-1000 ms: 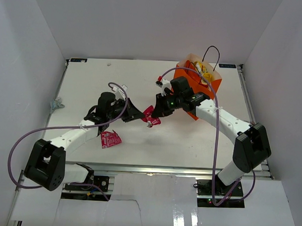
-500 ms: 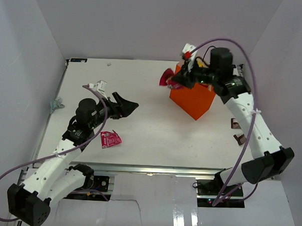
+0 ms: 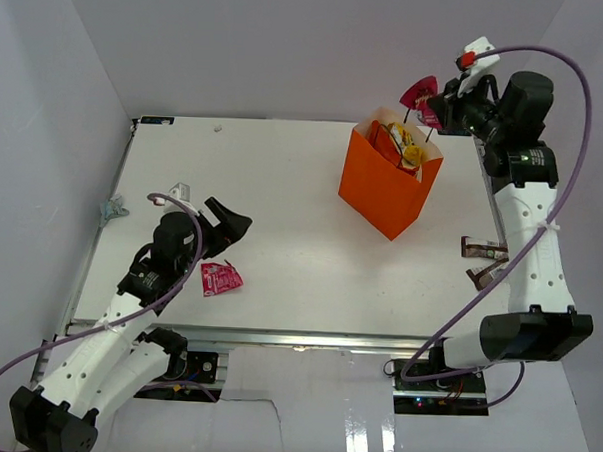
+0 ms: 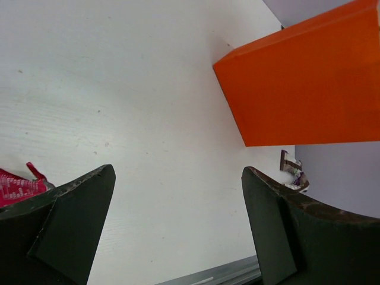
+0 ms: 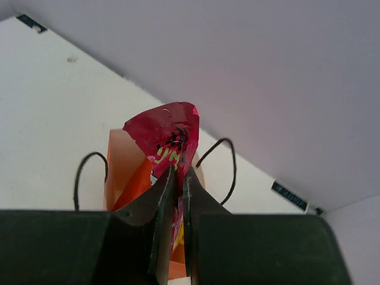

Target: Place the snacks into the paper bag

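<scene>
"Right pincer (image 5: 176, 172)?"

"I've got it clamped on a pink packet (image 5: 169, 133), raised over the open orange paper bag (image 3: 383, 195); the chip bag (image 3: 390, 140) sits inside."

"Left?"

"My left pincer (image 3: 236, 223) is spread wide, near the other pink packet (image 3: 220, 279) on the worktop (image 3: 284, 175)."

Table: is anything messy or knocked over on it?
Nothing is spilled. The paper bag stands upright. One pink packet lies loose beside the open left pincer. Small brown scraps sit at the table edge on the right; I cannot tell what they are.
</scene>
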